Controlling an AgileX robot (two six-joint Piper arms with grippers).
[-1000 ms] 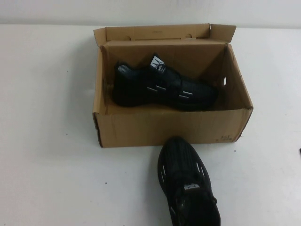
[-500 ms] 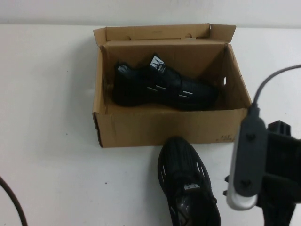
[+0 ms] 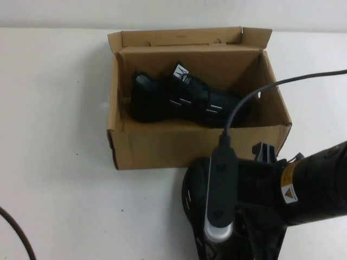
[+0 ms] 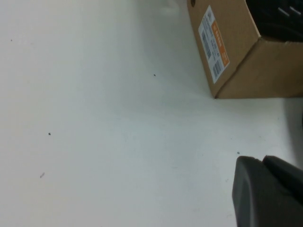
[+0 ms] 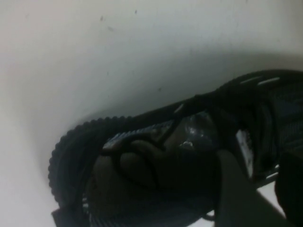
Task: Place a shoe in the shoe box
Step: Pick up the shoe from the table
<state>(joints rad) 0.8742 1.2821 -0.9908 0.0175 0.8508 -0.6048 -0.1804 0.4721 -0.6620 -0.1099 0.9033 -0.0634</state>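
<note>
Shoe [image 3: 191, 187], black knit, lies on the white table [image 3: 59, 135] just before the brown corrugated shoe box [image 3: 179, 146], mostly hidden beneath the right gripper [image 3: 238, 238]. An identical sneaker [image 3: 184, 100] rests inside the box. Left wrist view: the left gripper [image 4: 267, 191] hovers near the box's labelled corner; its opening cannot be told. Right wrist view: the shoe's ridged sole rim and glossy collar fill the view, with the right gripper's spread unclear.
</note>
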